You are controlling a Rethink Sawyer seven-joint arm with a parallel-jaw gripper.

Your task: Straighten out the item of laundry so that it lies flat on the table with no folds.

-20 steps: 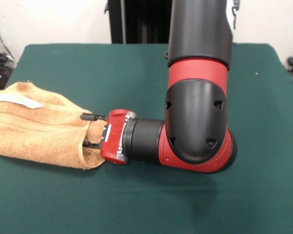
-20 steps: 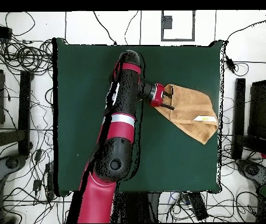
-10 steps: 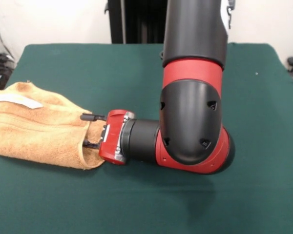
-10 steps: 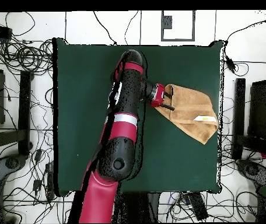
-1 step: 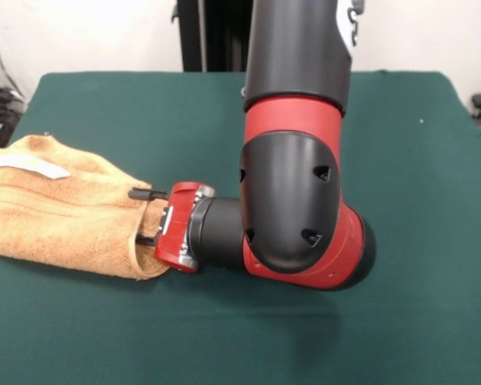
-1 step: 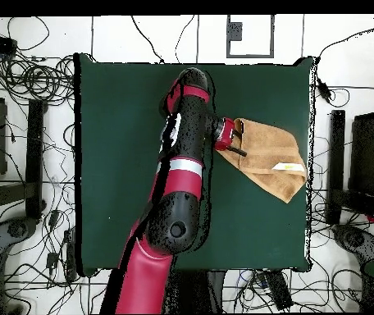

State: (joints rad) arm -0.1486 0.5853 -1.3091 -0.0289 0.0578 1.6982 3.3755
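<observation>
The terry towel (image 5: 64, 212) lies bunched and doubled over at about nine o'clock on the green tabletop (image 5: 224, 112), white tag (image 5: 32, 166) up, close to that edge. The end effector (image 5: 144, 216) lies level with its two black fingers (image 5: 146, 194) spread wide, one above and one below the towel's nearest fold, with nothing pinched yet. The risk, as I judge it: closing here could catch several layers together, so a pull would drag the whole bundle rather than open it. A push toward nine o'clock could shove the cloth off the edge.
</observation>
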